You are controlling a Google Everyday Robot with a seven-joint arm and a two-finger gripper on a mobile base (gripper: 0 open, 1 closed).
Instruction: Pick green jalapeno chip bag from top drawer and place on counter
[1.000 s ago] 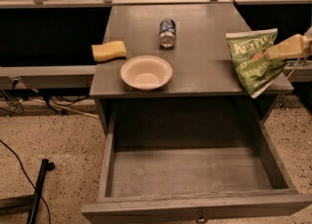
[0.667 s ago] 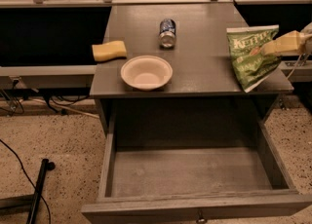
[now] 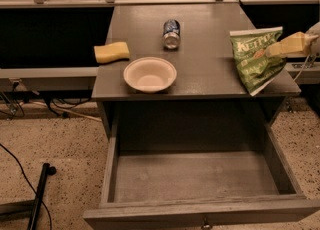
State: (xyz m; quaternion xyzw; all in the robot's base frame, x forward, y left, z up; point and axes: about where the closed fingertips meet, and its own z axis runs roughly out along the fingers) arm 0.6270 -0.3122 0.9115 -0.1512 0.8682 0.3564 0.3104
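Tool (image 3: 274, 49) letting go of green jalapeno chip bag (image 3: 250, 66), which hangs tilted over worktop's (image 3: 210, 69) right edge. Top drawer (image 3: 195, 176) open. Best: finish the release.

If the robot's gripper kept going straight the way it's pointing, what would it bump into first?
The gripper, at the right edge of the counter, points left and is letting go of the green jalapeno chip bag. Beyond that, the white bowl looks next, though depth is unclear.
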